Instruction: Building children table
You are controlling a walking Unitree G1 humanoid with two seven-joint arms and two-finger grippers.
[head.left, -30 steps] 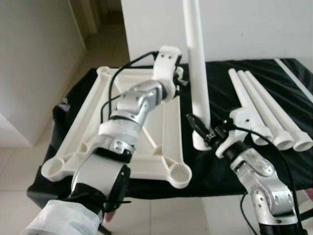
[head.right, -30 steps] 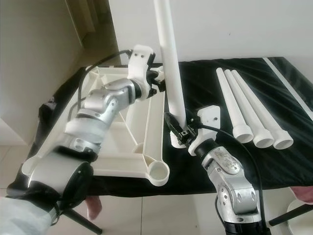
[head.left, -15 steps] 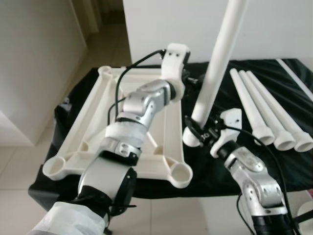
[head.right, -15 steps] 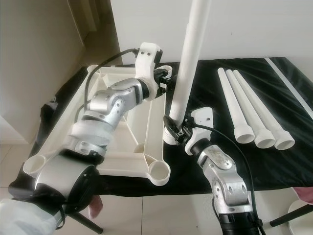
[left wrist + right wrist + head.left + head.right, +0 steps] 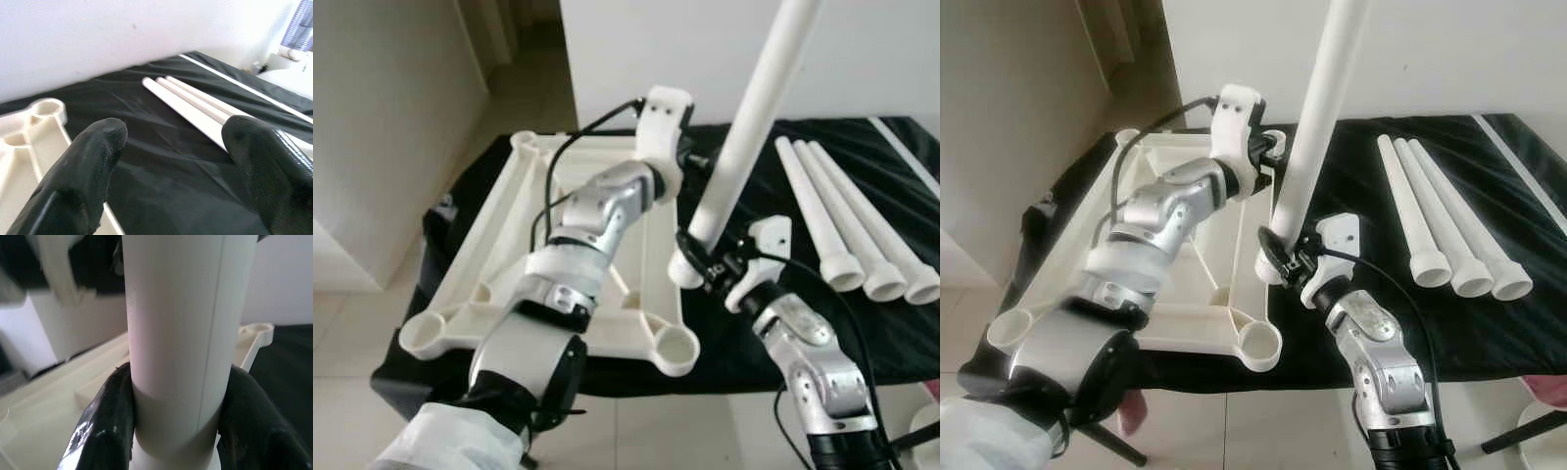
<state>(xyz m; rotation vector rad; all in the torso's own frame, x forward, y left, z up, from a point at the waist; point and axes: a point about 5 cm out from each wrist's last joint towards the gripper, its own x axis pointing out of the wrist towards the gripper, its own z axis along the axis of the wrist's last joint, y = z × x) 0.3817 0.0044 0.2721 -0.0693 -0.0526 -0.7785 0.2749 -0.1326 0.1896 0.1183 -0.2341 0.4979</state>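
The cream table top (image 5: 499,245) lies upside down on the black cloth, with a round leg socket at each corner. My right gripper (image 5: 697,257) is shut on a white table leg (image 5: 744,122) near its wide end, holding it upright and tilted over the top's right rail. In the right wrist view its black fingers (image 5: 110,421) clasp the leg (image 5: 176,328) on both sides. My left gripper (image 5: 690,162) reaches over the top's far right corner with nothing in it; its wrist view has the two fingertips (image 5: 93,156) apart above the cloth.
Three more white legs (image 5: 832,215) lie side by side on the black cloth (image 5: 862,323) at the right. A white wall rises behind the table. Pale floor tiles lie to the left and in front.
My right gripper has carried the leg leftward, from over the cloth to over the top's right rail, and tipped it from leaning left to leaning right. The left gripper shifted slightly right.
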